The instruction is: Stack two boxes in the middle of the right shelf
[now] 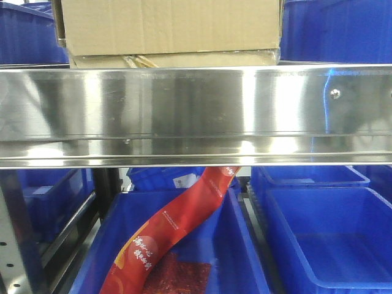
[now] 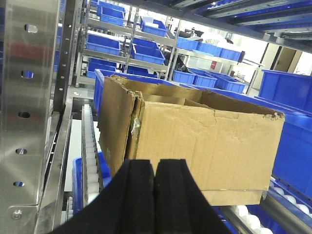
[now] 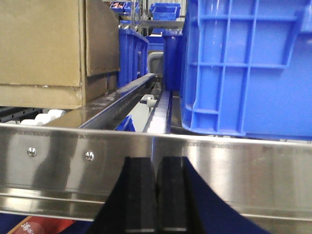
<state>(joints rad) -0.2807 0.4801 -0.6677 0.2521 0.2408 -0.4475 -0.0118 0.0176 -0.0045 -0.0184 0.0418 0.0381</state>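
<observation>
A worn brown cardboard box (image 1: 168, 27) stands on the roller shelf behind the steel front rail (image 1: 196, 113). In the left wrist view the box (image 2: 195, 141) has an open, torn top and sits just beyond my left gripper (image 2: 155, 168), which is shut and empty. In the right wrist view the box (image 3: 53, 48) is at the left on the rollers. My right gripper (image 3: 156, 168) is shut and empty, in front of the steel rail (image 3: 219, 170). A blue plastic box (image 3: 243, 68) stands on the shelf to the right of the cardboard box. It shows top right in the front view (image 1: 337, 30).
Below the rail, blue bins (image 1: 331, 239) hold a red snack bag (image 1: 177, 226). A steel upright (image 2: 29, 97) with holes stands left of the cardboard box. More blue bins (image 2: 112, 46) fill shelves behind. A steel divider rail (image 3: 122, 102) runs between the two boxes.
</observation>
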